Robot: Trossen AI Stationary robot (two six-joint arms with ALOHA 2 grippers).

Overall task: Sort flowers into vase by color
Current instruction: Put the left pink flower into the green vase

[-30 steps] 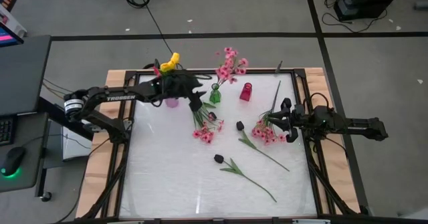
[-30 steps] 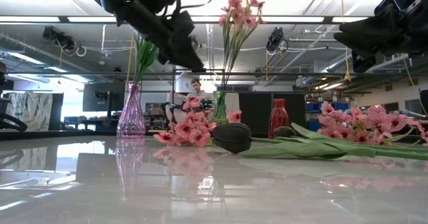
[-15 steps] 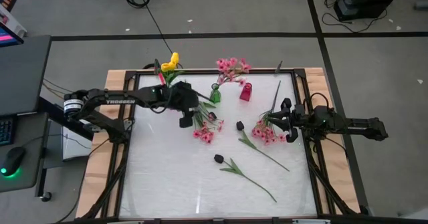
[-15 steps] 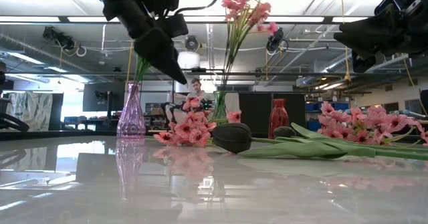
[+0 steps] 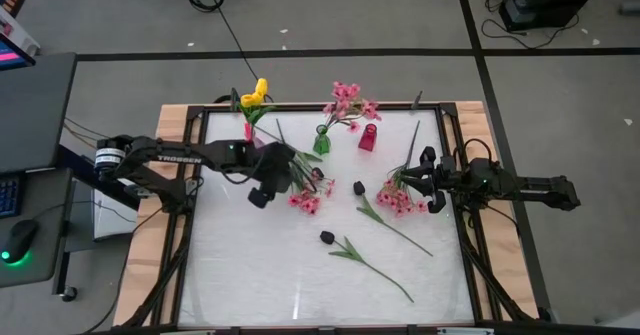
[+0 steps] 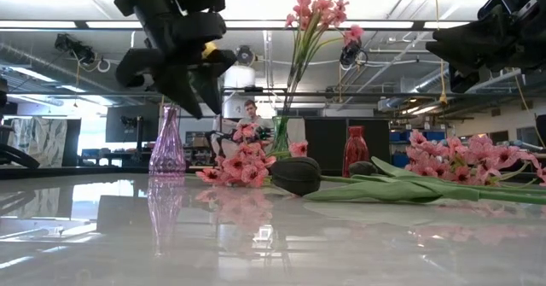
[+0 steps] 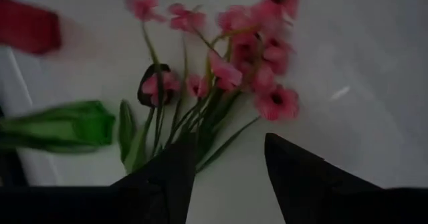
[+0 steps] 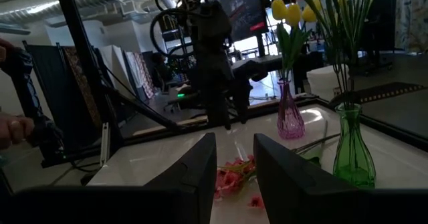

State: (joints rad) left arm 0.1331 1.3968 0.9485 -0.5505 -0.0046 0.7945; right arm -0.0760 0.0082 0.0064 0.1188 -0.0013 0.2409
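the sorting is partly done, as far as i can judge: the yellow tulips (image 5: 255, 93) stand in the purple vase (image 6: 167, 145) at the far left of the surface (image 5: 250, 275), and a spray of pink blossoms (image 5: 348, 100) stands in the green vase (image 5: 321, 142) beside it, while the red vase (image 5: 368, 137) holds nothing that i can see. still lying on the surface are a pink bunch (image 5: 308, 190) near the middle, a second pink bunch (image 5: 398, 197) on the right side, and three dark tulips (image 5: 327, 237) with long green stems, so more than half of the work is left. the left gripper (image 5: 262, 188) hangs above the surface just beside the middle pink bunch; in its wrist view its fingers (image 7: 167, 177) are apart and released, with nothing between them, and the pink flowers lie just ahead. the right gripper (image 5: 432, 180) waits at the right edge, high over the second pink bunch; its fingers (image 8: 197, 164) show a narrow gap and i see nothing grasped in it. the flowers look artificial: thin stiff green stems, flat leaves, soft cloth-like pink petals in loose clusters, and smooth closed egg-shaped dark heads. the vases are small, of clear coloured glass, wide at the base; the purple and green ones narrow to slim necks, the red one is shorter and blockier. the surface is white, glossy and gives reflections, inside a dark frame on wood.
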